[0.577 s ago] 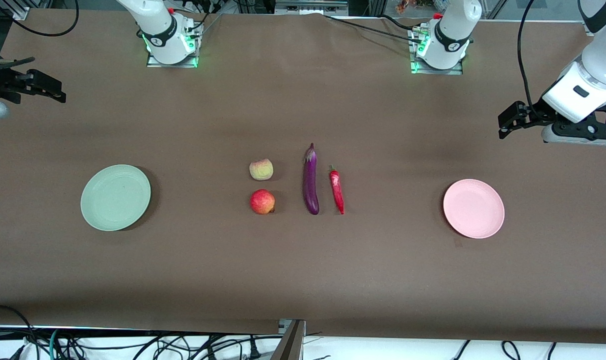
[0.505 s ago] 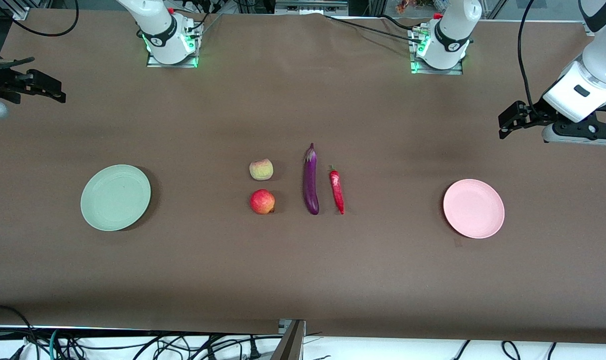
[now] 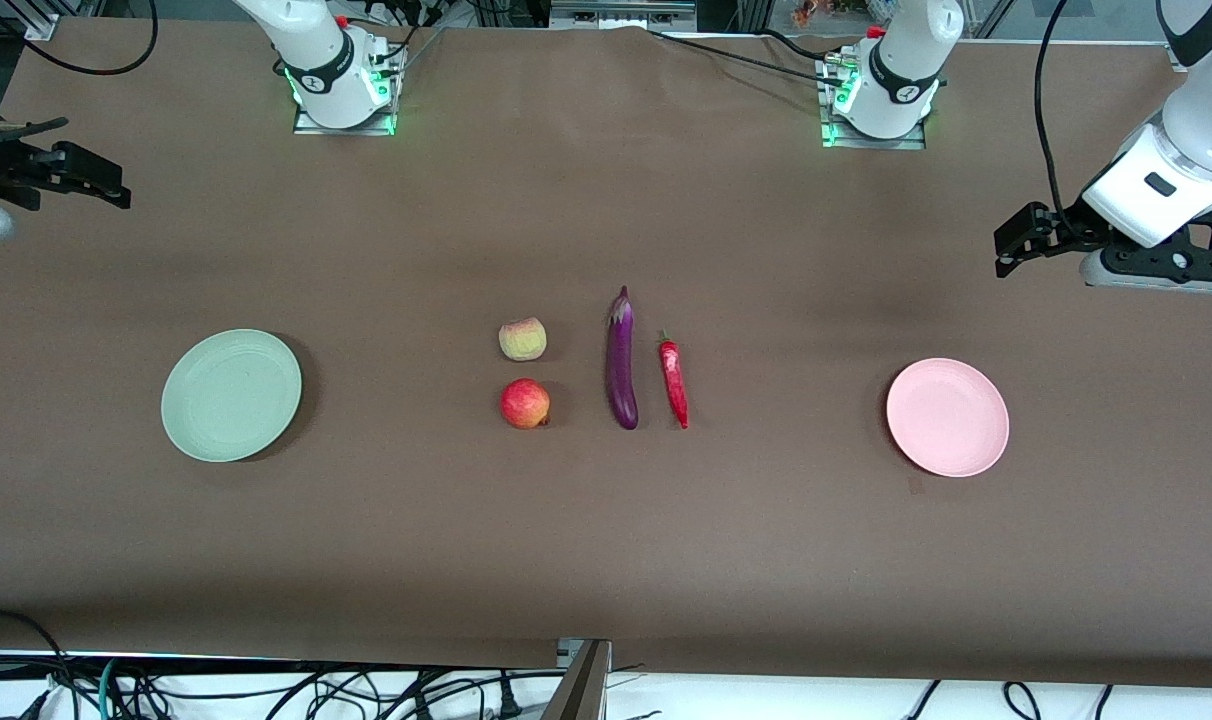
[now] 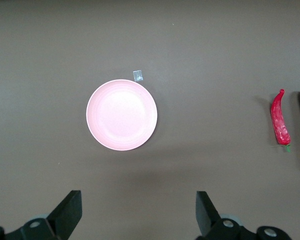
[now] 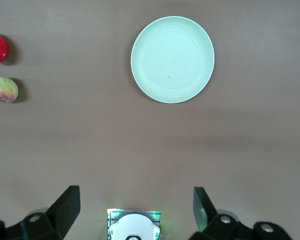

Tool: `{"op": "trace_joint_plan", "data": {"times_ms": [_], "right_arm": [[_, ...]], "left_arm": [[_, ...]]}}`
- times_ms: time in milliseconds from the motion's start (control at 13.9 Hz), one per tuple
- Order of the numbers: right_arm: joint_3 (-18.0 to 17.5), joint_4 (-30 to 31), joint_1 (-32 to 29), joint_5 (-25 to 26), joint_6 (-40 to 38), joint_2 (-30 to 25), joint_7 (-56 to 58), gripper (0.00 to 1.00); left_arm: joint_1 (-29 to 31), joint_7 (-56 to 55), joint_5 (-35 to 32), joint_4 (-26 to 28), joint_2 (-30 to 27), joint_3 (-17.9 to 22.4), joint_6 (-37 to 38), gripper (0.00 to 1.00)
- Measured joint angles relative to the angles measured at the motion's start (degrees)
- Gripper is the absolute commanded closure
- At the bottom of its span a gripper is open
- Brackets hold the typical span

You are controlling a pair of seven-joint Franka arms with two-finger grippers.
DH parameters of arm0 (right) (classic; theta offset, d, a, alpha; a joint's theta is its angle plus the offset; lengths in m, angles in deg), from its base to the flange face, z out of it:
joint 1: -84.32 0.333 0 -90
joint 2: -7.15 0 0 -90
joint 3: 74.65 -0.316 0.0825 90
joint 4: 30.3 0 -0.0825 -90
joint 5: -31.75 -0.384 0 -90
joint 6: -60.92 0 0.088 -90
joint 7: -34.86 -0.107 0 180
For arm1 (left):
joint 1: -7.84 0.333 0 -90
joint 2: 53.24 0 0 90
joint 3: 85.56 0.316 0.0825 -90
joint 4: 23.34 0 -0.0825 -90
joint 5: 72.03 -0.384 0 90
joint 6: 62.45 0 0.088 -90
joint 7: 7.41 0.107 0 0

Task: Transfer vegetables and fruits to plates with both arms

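Eggplant (image 3: 621, 358), chili pepper (image 3: 674, 379), peach (image 3: 522, 338) and apple (image 3: 524, 403) lie untouched mid-bench, green plate (image 3: 231, 394) at 9 o'clock, pink plate (image 3: 947, 416) at 3 o'clock, while the left gripper (image 3: 1011, 243) has stayed in place, both it and the right gripper (image 3: 106, 187) spread, empty, nothing transferred yet.

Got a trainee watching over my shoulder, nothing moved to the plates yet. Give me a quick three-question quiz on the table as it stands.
1. True or false: the round pale green plate already holds a fruit.
2. Which lies nearer the front camera: the small round red apple-like fruit or the pale yellow-pink peach?
3. Which sits beside the long glossy purple eggplant, toward the left arm's end of the table?
A. the round pale pink plate
B. the thin red chili pepper
C. the peach

Key: 1 false. 2 the apple-like fruit. 3 B.
Both the left gripper and the right gripper hang open and empty above the table.
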Motion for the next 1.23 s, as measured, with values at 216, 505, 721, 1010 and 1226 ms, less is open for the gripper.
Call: {"op": "trace_joint_plan", "data": {"times_ms": [216, 505, 721, 1010, 1226], "right_arm": [[0.00, -0.17, 0.00, 0.00, 0.00, 0.05, 0.00, 0.00], [0.02, -0.22, -0.01, 0.00, 0.00, 0.42, -0.01, 0.00], [0.03, -0.26, -0.01, 0.00, 0.00, 0.93, -0.05, 0.00], [0.19, -0.26, -0.03, 0.00, -0.02, 2.09, -0.05, 0.00], [0.21, -0.26, -0.03, 0.00, -0.06, 3.43, -0.04, 0.00]], "left_arm": [[-0.01, 0.00, 0.00, -0.24, 0.04, -0.02, 0.27, 0.00], [-0.03, 0.00, 0.00, -0.42, 0.35, -0.06, 0.71, 0.00], [-0.08, 0.00, 0.00, -0.60, 0.53, -0.11, 1.54, 0.00], [-0.08, 0.00, 0.00, -0.71, 0.53, -0.20, 4.51, 0.00], [-0.32, 0.04, 0.00, -0.74, 1.77, -0.80, 9.33, 0.00]]}}
